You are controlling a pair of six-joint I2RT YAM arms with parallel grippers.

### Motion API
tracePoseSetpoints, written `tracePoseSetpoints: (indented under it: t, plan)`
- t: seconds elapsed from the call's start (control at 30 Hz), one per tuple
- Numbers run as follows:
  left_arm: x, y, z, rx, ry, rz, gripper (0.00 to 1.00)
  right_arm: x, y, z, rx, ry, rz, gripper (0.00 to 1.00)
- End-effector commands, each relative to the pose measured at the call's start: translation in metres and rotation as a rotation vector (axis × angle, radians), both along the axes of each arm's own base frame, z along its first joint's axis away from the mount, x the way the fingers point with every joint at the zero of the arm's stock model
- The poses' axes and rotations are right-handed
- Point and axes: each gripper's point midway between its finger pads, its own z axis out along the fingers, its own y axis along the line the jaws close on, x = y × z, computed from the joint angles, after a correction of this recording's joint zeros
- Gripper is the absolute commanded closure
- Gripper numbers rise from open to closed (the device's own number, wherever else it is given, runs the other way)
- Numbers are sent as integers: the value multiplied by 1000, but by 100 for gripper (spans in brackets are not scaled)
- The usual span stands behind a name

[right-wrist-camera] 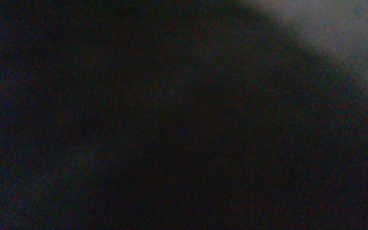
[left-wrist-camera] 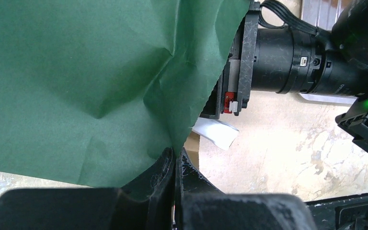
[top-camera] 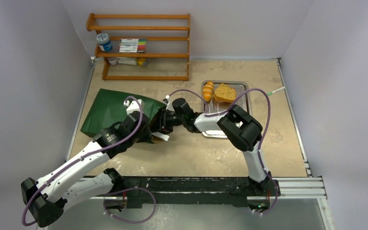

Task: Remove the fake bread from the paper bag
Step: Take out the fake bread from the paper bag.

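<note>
The left gripper (left-wrist-camera: 174,160) clamps the paper bag (left-wrist-camera: 76,81) at its mouth edge. The right gripper (top-camera: 161,120) points inside toward the desk's left edge; its fingers are hidden, so I cannot tell their state.

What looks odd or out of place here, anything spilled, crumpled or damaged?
Nothing is spilled. The paper bag lies on its side, creased where the left gripper pinches its edge. The right wrist view is nearly black, likely because the right arm reaches into the bag's mouth.
</note>
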Motion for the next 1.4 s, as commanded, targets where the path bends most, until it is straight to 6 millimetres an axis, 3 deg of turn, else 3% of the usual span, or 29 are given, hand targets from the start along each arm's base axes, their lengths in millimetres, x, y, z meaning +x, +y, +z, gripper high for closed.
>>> tracePoseSetpoints:
  t: [0.0, 0.07, 0.17, 0.23, 0.4, 0.63, 0.97, 1.17, 1.37]
  plan:
    - [2, -17, 5, -56, -22, -44, 100, 5, 18, 32, 91, -61, 39, 65]
    - [3, -16, 5, -55, -27, -36, 100, 2, 18, 31, 94, -55, 59, 73]
    - [5, -12, 9, -57, -47, -8, 100, -9, 12, 29, 96, -24, 87, 94]
    - [7, -8, 13, -59, -66, 22, 100, -11, 7, 32, 103, -21, 84, 100]
    - [15, 6, 19, -45, -112, 113, 100, -13, -13, 40, 96, -44, 54, 100]
    - [19, 24, 23, 15, -127, 199, 100, -12, -64, 42, 75, -64, -14, 100]
    - [21, 29, 23, 39, -131, 224, 100, -15, -127, 45, 45, -95, -85, 100]
    - [24, 32, 23, 52, -139, 248, 100, -20, -145, 54, 43, -125, -79, 100]
    - [38, 18, 16, 55, -143, 237, 100, -22, -158, 69, 23, -161, -105, 100]
